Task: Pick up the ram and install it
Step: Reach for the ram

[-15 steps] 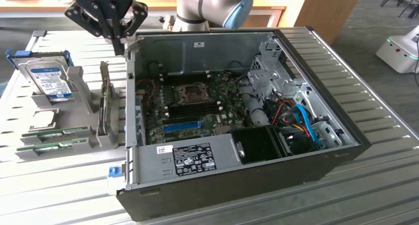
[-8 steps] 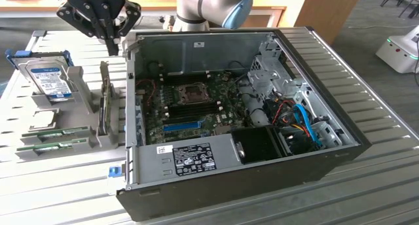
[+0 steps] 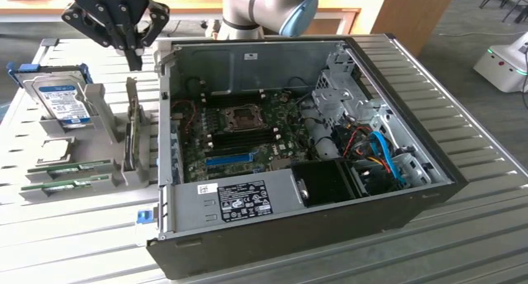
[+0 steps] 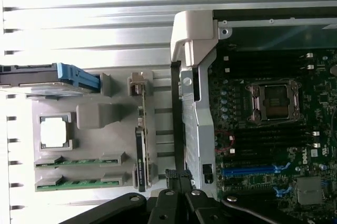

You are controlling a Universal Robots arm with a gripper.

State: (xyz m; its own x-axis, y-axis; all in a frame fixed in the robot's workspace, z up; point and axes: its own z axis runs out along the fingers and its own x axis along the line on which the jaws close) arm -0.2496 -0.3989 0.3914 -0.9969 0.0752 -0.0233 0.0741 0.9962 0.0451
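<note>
Two ram sticks [image 3: 70, 168] stood on edge in the grey holder [image 3: 103, 114] while the empty gripper [image 3: 133, 60] hung over it, fingers pinched together: pickup not begun, and grasping would need them parted.

Diffuse indoor light: the slatted metal table [image 3: 74, 234] glares pale toward 7 o'clock in the exterior view and washes out white in the wrist view, while the open computer case [image 3: 247, 61] lies shaded inside.
</note>
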